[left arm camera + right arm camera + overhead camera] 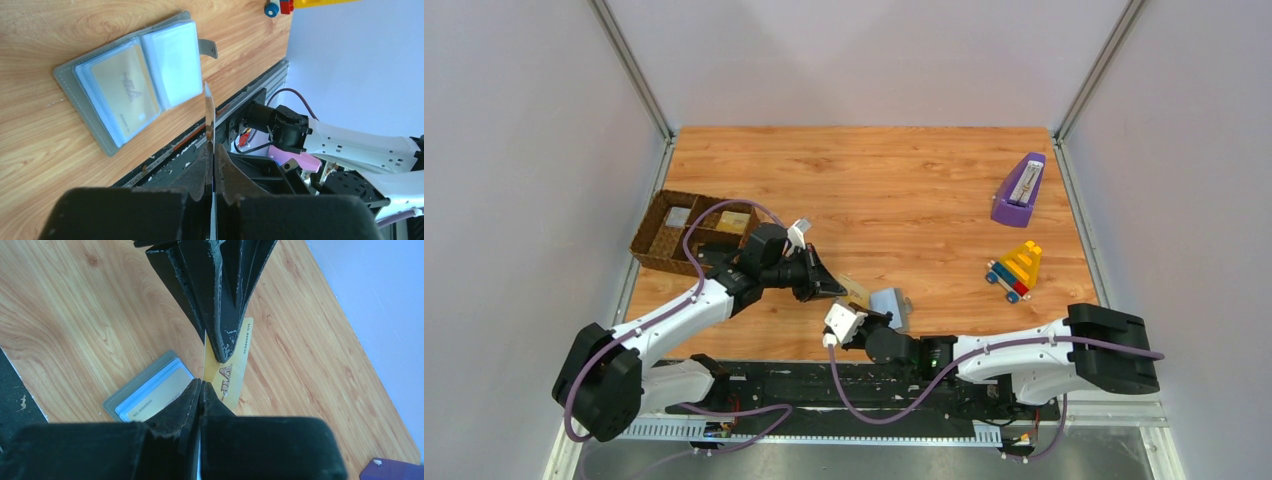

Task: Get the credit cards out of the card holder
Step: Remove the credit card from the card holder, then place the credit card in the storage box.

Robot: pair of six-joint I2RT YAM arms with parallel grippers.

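1. A brown woven divided tray (649, 226) is seen at the far left of the wooden table (904, 190). One pale and one tan flat item are held in its compartments.
2. Just right of the tray, the left gripper (212, 150) is reached toward the near middle of the table. Its fingers are clenched on a gold card (240, 362), which is gripped by its upper part and held above the table, clear of the holder. From the left wrist the card is seen edge-on between the two pads. From the right wrist its face is shown, printed with the letters VIP.
3. Just beside and below that card, the card holder (90, 116) is laid open and flat near the table's near edge, with its pale blue-grey inside turned up. A second gold card (122, 90) is tucked in one pocket. The other pocket is seen as pale, and what it contains cannot be told.
4. The right gripper (199, 387) is brought in from the right, just in front of the held card. Its fingers are pressed together. Whether anything is pinched between them cannot be told.
5. Well apart on the right, a colourful block toy (1016, 270) is set on the table. A purple wedge-shaped object (1019, 190) is placed beyond it.
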